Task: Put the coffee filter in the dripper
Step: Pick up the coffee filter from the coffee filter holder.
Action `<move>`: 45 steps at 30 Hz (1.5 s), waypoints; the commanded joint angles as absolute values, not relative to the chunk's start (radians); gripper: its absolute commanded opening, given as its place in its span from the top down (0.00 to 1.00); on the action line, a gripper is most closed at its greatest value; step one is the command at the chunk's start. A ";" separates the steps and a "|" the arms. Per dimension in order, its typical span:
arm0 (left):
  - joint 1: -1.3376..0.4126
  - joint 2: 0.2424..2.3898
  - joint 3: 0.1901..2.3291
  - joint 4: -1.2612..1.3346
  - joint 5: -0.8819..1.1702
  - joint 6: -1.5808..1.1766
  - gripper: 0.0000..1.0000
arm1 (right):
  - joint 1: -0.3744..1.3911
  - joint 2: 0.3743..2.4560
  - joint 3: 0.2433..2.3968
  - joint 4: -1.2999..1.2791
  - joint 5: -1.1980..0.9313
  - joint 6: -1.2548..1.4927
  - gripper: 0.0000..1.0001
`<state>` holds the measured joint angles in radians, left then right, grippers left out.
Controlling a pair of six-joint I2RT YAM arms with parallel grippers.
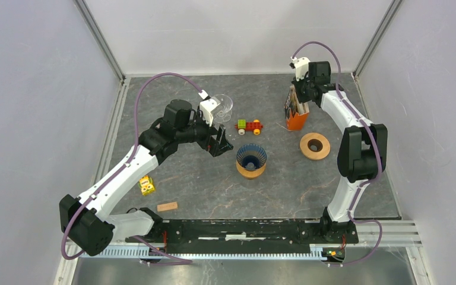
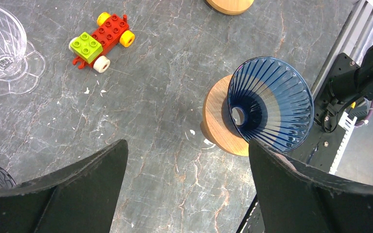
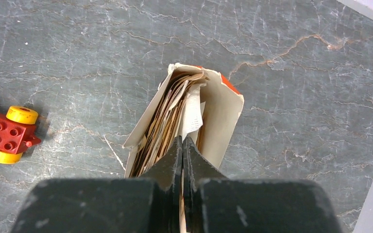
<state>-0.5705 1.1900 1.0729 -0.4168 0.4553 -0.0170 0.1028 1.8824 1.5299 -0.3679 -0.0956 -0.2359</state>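
The blue ribbed dripper [image 1: 251, 157] sits on a round wooden base near the table's middle, and its cone [image 2: 269, 104] is empty in the left wrist view. My left gripper [image 1: 219, 142] hangs open just left of it, jaws wide apart [image 2: 187, 145] over bare table. An orange box [image 1: 297, 116] at the back right stands open-topped [image 3: 223, 107] and holds a stack of brown coffee filters [image 3: 167, 116]. My right gripper [image 1: 300, 95] reaches down into the box from above. Its jaws [image 3: 182, 138] are shut, with a thin tan filter edge pinched between them.
A clear glass dripper [image 1: 222, 105] stands behind my left gripper. A red and yellow toy car [image 1: 249, 125] lies between the two drippers. A wooden ring [image 1: 314, 145] is right of the blue dripper. A yellow block [image 1: 147, 186] and a small wooden block [image 1: 167, 206] lie front left.
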 commanded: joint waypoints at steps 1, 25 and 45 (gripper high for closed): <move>-0.566 1.180 1.072 -0.383 0.480 -0.014 0.00 | 0.104 1.832 1.579 -0.353 -0.100 -0.219 1.00; -0.567 1.215 1.214 -0.432 0.416 0.040 0.00 | 0.101 1.524 1.517 -0.430 -0.106 -0.275 1.00; -0.567 1.219 1.438 -0.525 0.647 0.131 0.00 | 0.141 1.097 1.226 -0.214 -1.069 -0.120 1.00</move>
